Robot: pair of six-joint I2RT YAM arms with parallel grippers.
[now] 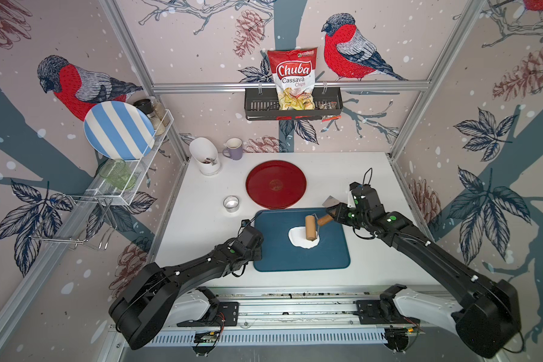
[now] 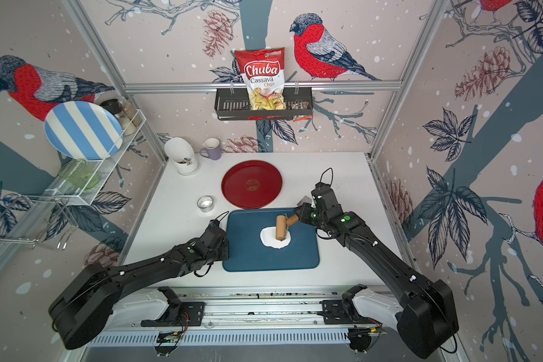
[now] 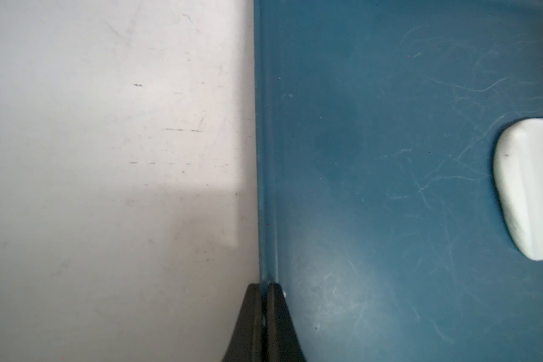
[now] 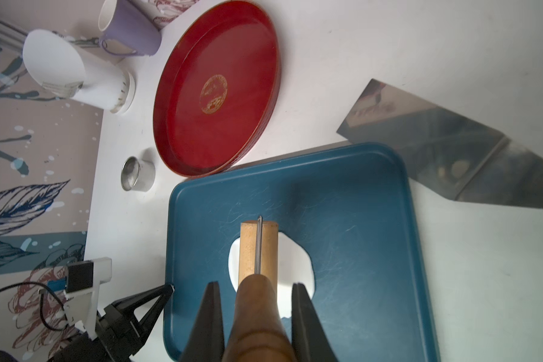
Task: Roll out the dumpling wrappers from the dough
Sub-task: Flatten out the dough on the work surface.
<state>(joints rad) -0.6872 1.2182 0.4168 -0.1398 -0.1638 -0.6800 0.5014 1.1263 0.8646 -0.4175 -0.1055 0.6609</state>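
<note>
While your left gripper [image 3: 265, 288] is pinching the blue tray [image 1: 295, 260] rim, your right gripper [image 4: 255, 284] is clenching the roller [image 1: 311, 228], barrel pressing dough [image 1: 297, 239] just beyond its fingers [image 4: 212, 313].

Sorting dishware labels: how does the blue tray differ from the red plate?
The blue tray is a rounded rectangle; the red plate is round. The blue tray carries the dough and the rolling pin; the red plate shows only a gold emblem at its centre. The blue tray lies toward the front of the white table, the red plate behind it. Both lie flat with low raised rims.
</note>
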